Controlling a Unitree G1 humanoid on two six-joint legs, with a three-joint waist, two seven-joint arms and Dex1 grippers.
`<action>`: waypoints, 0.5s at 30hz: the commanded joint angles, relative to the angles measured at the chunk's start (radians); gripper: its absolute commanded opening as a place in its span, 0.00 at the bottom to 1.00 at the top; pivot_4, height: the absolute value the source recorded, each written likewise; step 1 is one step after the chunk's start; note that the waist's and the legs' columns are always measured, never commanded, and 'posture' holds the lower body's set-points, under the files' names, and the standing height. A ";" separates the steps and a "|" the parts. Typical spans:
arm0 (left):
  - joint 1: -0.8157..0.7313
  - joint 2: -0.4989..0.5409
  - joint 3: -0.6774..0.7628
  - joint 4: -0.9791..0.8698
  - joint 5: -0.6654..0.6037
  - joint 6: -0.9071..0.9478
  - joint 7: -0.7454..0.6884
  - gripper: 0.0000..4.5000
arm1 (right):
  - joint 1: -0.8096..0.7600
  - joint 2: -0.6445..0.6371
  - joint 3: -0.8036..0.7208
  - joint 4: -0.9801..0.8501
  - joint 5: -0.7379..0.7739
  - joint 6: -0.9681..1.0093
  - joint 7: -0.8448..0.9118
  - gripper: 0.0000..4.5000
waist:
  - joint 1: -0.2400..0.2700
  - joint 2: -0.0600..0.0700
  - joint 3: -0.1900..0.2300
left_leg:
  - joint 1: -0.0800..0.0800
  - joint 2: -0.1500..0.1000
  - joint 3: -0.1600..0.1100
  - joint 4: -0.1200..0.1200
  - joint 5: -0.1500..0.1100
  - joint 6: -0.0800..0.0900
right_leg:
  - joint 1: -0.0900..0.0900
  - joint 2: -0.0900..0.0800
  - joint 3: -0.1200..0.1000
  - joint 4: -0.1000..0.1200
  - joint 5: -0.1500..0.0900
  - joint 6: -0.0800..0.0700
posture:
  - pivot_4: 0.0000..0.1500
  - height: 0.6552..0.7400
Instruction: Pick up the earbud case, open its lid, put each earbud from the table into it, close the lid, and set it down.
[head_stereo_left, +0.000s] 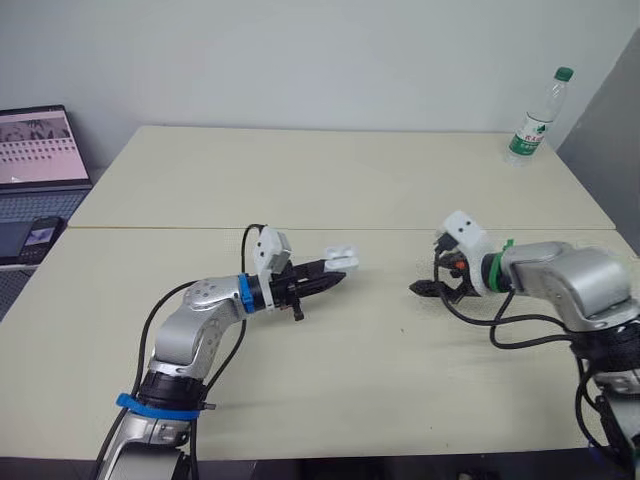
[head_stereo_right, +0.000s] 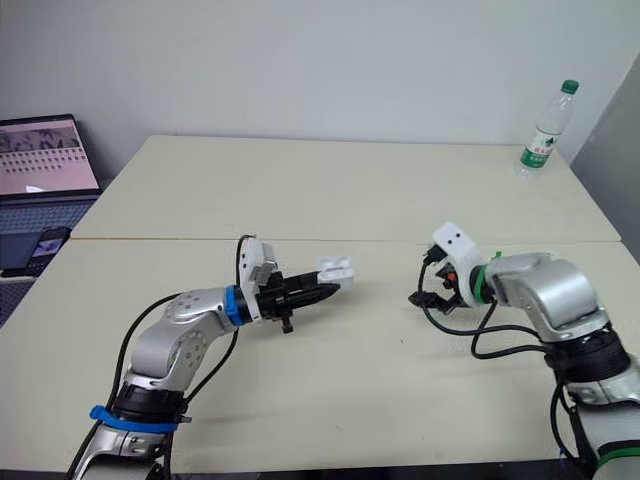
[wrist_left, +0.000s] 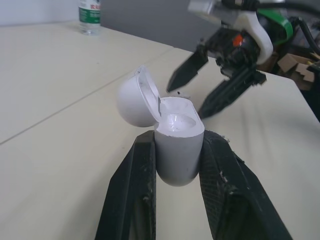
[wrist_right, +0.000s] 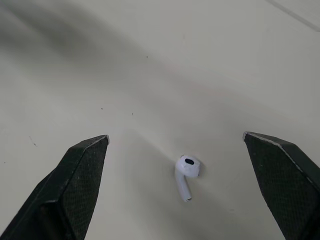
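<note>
The earbud case (wrist_left: 177, 150) is clamped upright between the left gripper's (head_stereo_left: 338, 274) fingers, its lid (wrist_left: 134, 97) hinged open. At 3 o'clock from it, the right gripper (wrist_right: 176, 135) is spread wide, with an earbud (wrist_right: 187, 172) lying untouched on the table (head_stereo_left: 330, 190) between its fingertips. Farther off, a smartphone (head_stereo_left: 40, 238) and laptop (head_stereo_left: 40, 160) are seen at 10 o'clock and a water bottle (head_stereo_left: 535, 118) at 1 o'clock.

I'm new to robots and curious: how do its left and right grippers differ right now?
The left gripper is shut on the earbud case, whose lid is open; the right gripper is open and empty. The left holds the case above the table; the right points down, spread either side of an earbud lying there. Both have two black fingers.
</note>
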 joint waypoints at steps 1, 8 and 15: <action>0.005 0.003 0.035 -0.081 -0.009 -0.012 0.054 0.18 | 0.002 0.031 -0.023 0.004 -0.028 0.033 -0.057 1.00 | 0.000 0.000 0.000 | 0.000 0.000 0.000 0.000 0.000 0.000 | 0.000 0.000 0.000 0.000 0.000 0.000 | 1.00 0.95; 0.027 0.015 0.041 -0.141 -0.017 0.008 0.099 0.18 | 0.026 0.024 0.035 0.005 -0.084 0.000 -0.074 1.00 | -0.001 0.000 0.000 | 0.000 0.000 0.000 0.000 0.000 0.000 | 0.000 0.000 0.000 0.000 0.000 0.000 | 1.00 0.95; 0.017 0.020 0.034 -0.151 -0.012 0.016 0.114 0.18 | 0.055 0.050 0.042 0.026 -0.119 -0.038 -0.076 0.96 | -0.001 0.000 0.000 | 0.000 0.000 0.001 0.000 0.000 0.000 | 0.000 0.000 -0.001 0.000 0.000 0.000 | 1.00 0.95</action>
